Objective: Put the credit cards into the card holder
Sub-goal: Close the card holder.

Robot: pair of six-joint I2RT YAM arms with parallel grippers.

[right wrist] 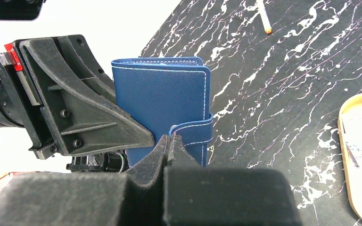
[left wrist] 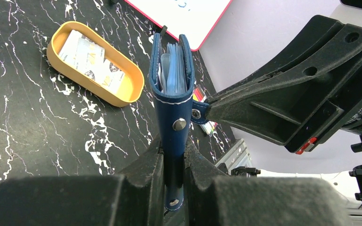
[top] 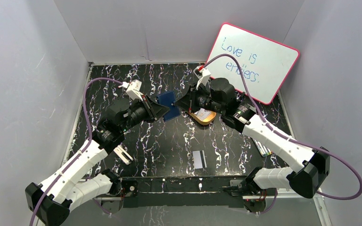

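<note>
Left gripper (left wrist: 173,162) around card holder (left wrist: 172,101)

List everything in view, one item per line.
card holder: one, navy blue, held between both grippers
striped credit card: one, pale with a dark stripe, flat on the table near the arm bases
credit cards in tin: several, pale, exact count unclear
tin: one, golden-orange oval, on the table under the right arm
whiteboard: one, white with a pink frame and blue writing, leaning at the back right
marker pens: a few, beside the right arm, colours unclear
table: one, black with white veining
left gripper: black, shut on the card holder's lower end
right gripper: black, shut on its snap tab
</note>
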